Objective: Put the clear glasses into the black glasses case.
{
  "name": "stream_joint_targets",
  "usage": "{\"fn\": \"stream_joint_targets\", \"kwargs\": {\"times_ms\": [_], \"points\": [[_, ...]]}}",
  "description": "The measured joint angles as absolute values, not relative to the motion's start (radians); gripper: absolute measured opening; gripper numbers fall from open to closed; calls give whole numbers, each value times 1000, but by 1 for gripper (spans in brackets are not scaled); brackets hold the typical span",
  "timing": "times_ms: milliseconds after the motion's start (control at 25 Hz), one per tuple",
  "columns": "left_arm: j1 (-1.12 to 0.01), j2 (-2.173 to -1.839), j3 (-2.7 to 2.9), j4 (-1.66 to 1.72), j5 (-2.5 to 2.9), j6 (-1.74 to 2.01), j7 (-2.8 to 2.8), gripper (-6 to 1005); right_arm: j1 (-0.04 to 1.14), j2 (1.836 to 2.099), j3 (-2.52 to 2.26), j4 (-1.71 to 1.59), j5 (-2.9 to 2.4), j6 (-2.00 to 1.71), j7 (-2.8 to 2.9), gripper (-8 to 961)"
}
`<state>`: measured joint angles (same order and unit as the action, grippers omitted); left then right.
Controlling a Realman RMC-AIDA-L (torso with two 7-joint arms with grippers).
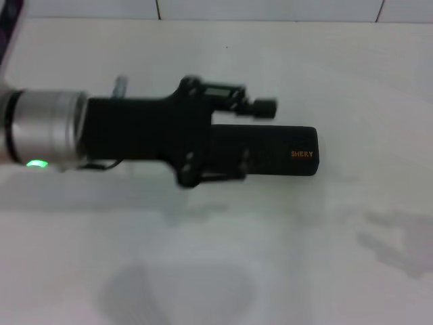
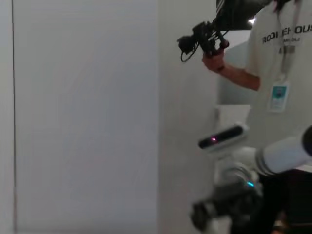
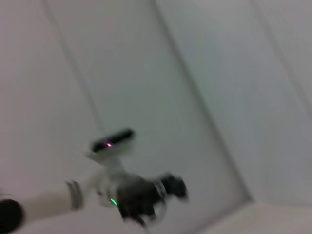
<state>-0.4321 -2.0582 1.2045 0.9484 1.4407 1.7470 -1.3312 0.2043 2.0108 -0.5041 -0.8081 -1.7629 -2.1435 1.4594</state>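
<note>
With the left gripper [image 1: 230, 139] over the closed case [image 1: 281, 152] mid-table, its finger state indiscernible and the glasses unseen, confirm the lid is fully seated, then lift the arm straight up without dragging the case.

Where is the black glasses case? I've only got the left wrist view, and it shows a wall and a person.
Observer: In the head view, the black glasses case lies on the white table.
Operator: Where is the left gripper?
Observer: The left gripper is right over the case's left end and hides it.
Operator: Is the lid open?
Observer: The visible end looks shut, a flat black top with orange lettering. The rest is hidden.
</note>
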Motion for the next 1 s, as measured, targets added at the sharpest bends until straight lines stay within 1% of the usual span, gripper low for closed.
{"fn": "stream_joint_targets", "kwargs": {"times_ms": [160, 240, 400, 600, 800, 1000], "points": [[-404, -2007, 1189, 901, 1435, 1863, -1424, 527, 269, 2012, -619, -734, -1699, -2133, 1416, 536], [-402, -2001, 1148, 859, 1416, 1923, -1422, 607, 312, 2014, -660, -705, -1691, -2118, 1404, 578], [-379, -1999, 1079, 790, 1423, 1955, -1406, 630, 387, 2017, -740, -677, -1691, -2060, 1401, 662], [-361, -1994, 1074, 726, 1436, 1958, -1344, 636, 445, 2024, -818, -671, -1686, -2011, 1401, 767], [-361, -1998, 1066, 699, 1475, 1953, -1315, 636, 516, 2027, -891, -620, -1662, -1969, 1383, 788], [-359, -1999, 1038, 670, 1488, 1952, -1294, 636, 569, 2028, -941, -581, -1647, -1921, 1365, 789]]}}
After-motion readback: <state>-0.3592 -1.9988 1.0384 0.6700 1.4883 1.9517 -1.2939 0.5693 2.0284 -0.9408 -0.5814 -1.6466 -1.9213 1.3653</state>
